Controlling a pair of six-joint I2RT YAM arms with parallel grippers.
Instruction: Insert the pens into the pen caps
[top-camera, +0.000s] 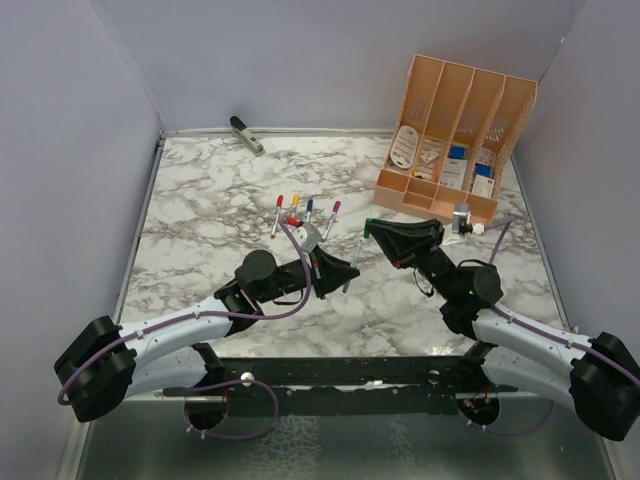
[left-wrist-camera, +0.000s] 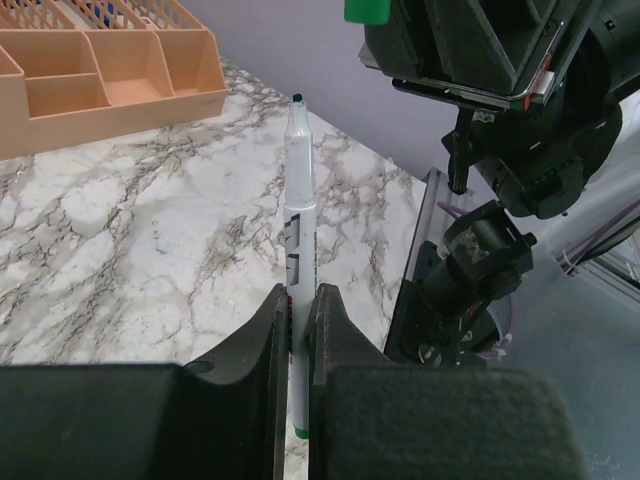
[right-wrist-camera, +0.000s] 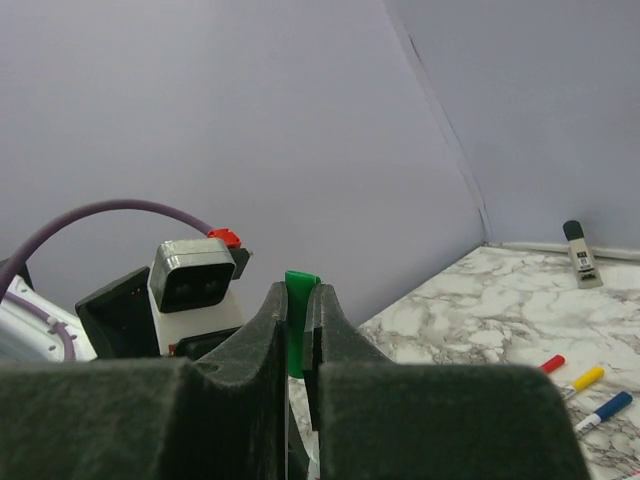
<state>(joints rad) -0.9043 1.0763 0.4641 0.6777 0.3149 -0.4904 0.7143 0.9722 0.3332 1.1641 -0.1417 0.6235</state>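
The left pincer is clamped on a thin white marker pen with a dark green tip, which sticks out ahead of its fingers. The right pincer pinches a stubby green plastic cap, held near that tip but apart from it. Four capped white pens lie on the marble bench beyond the left pincer.

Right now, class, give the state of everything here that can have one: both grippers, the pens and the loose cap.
left gripper: shut on pen
pen: uncapped, held
right gripper: shut on green cap
green cap: held, not yet on the pen
four other pens: lying flat, coloured caps apparently on
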